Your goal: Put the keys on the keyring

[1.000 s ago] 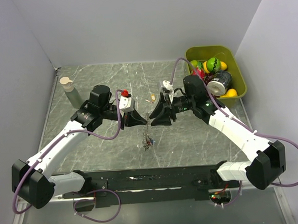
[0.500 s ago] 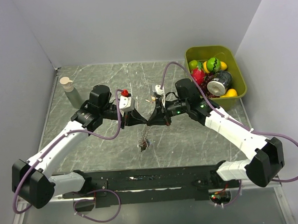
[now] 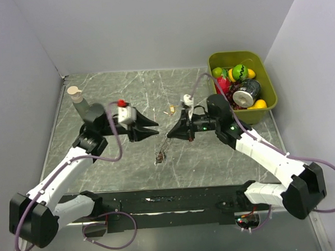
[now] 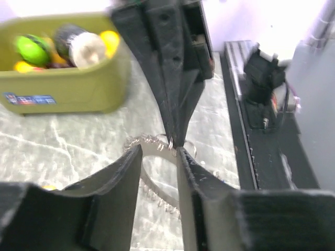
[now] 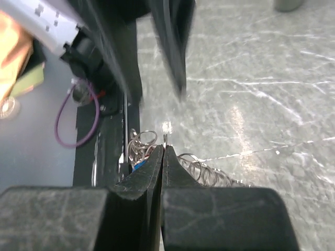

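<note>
The keyring (image 3: 160, 155) hangs above the table's middle as a silvery bunch, and my right gripper (image 3: 168, 135) is shut on its top edge. In the right wrist view the jaws (image 5: 165, 145) pinch a thin strip of the ring, with small rings (image 5: 205, 168) and a blue key head (image 5: 137, 165) behind them. My left gripper (image 3: 155, 128) is open, just left of the ring and apart from it. Its wrist view shows the toothed ring (image 4: 156, 148) through the gap between the fingers (image 4: 158, 151). A small tan key (image 3: 171, 109) lies on the table behind.
A green bin (image 3: 270, 100) with toy fruit and a can stands at the back right. A grey bottle (image 3: 76, 99) stands at the back left, close to the left arm. A black rail (image 3: 171, 201) runs along the near edge.
My left gripper has let go of the keyring, opened and drawn back to the left. My right gripper has shut on the ring and holds it alone.
</note>
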Controlling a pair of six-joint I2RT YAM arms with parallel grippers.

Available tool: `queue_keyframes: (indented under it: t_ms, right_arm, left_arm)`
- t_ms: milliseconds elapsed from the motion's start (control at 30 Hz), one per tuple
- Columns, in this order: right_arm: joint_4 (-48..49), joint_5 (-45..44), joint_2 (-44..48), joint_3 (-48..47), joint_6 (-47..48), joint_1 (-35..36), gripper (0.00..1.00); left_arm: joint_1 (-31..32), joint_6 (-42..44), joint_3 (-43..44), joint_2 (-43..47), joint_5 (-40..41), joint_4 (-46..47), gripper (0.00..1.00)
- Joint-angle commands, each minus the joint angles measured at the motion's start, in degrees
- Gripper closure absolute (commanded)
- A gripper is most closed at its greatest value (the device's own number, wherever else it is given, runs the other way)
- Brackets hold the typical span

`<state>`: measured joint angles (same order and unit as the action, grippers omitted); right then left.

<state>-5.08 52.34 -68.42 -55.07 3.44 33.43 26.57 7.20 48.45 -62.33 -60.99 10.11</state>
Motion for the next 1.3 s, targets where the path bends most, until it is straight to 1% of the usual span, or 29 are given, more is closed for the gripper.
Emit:
queue_keyframes:
  t_ms: [0,33,67,100,133,167,200,233,300,367,433,567,700,800,833,867,1000,1167,1267]
  right_arm:
    - [26.8,2.0,7.1,6.2,-13.1,-3.0,1.0]
    - [31.2,2.2,7.7,8.7,-14.7,-3.0,1.0]
    - [39.0,2.7,8.5,10.0,-16.1,-3.1,1.0]
    - [43.4,3.2,8.4,11.1,-19.5,-3.1,1.0]
    - [46.9,4.1,8.5,12.8,-21.0,-3.1,1.0]
    - [52.8,4.5,8.2,13.4,-22.4,-3.1,1.0]
    - [54.9,4.7,8.0,13.9,-24.7,-3.2,1.0]
    - [56.6,5.1,8.0,14.6,-25.6,-3.2,1.0]
    - [62.9,6.0,7.2,15.3,-28.6,-3.3,1.0]
    - [66.9,6.9,6.2,16.0,-30.4,-3.3,1.0]
    - [70.6,7.1,5.4,16.2,-32.2,-3.2,1.0]
    - [73.2,6.5,4.9,16.7,-33.3,-3.3,1.0]
    - [75.2,5.4,4.6,17.4,-34.1,-3.2,1.0]
    - [77.6,4.7,4.4,18.2,-35.2,-3.2,1.0]
    - [78.1,4.6,4.2,18.3,-35.4,-3.3,1.0]
    - [79.1,4.6,4.1,18.3,-35.6,-3.3,1.0]
    - [80.8,4.5,3.2,18.4,-36.7,-3.3,1.0]
    - [81.3,4.3,2.8,18.2,-37.0,-3.3,1.0]
    - [80.0,3.7,3.0,18.3,-36.3,-3.2,1.0]
  left_arm:
    - [-4.2,-25.3,-8.2,1.2,-6.7,34.6,0.58]
    - [-4.2,-28.4,-9.2,0.5,-7.0,44.1,0.57]
    - [-4.2,-34.5,-11.2,-0.9,-7.8,49.2,0.56]
    - [-4.2,-38.2,-12.1,-1.9,-7.8,54.4,0.56]
    - [-4.2,-44.5,-12.8,-3.7,-7.7,65.0,0.56]
    - [-4.1,-47.3,-13.5,-4.6,-7.2,68.9,0.55]
    - [-4.1,-49.8,-13.6,-5.7,-7.0,73.2,0.55]
    - [-4.0,-54.1,-13.6,-7.5,-6.5,79.3,0.55]
    - [-3.7,-56.5,-13.1,-9.1,-5.2,83.0,0.57]
    - [-2.5,-56.4,-12.0,-10.5,-4.8,83.7,0.58]
    - [-1.3,-54.2,-11.1,-10.8,-4.1,82.3,0.59]
    - [0.3,-51.9,-10.0,-10.8,-2.6,80.2,0.59]
    - [0.7,-51.2,-10.4,-10.4,-0.4,81.2,0.59]
    - [0.7,-47.0,-10.9,-8.5,2.0,78.1,0.61]
    - [0.8,-44.8,-11.2,-7.4,2.7,75.8,0.62]
    - [0.8,-44.4,-11.1,-6.9,3.0,75.4,0.63]
    - [1.3,-45.5,-10.5,-6.9,2.5,77.2,0.63]
    - [3.0,-46.7,-9.7,-8.3,1.6,78.0,0.57]
    - [3.8,-46.3,-8.9,-9.1,1.0,76.8,0.57]
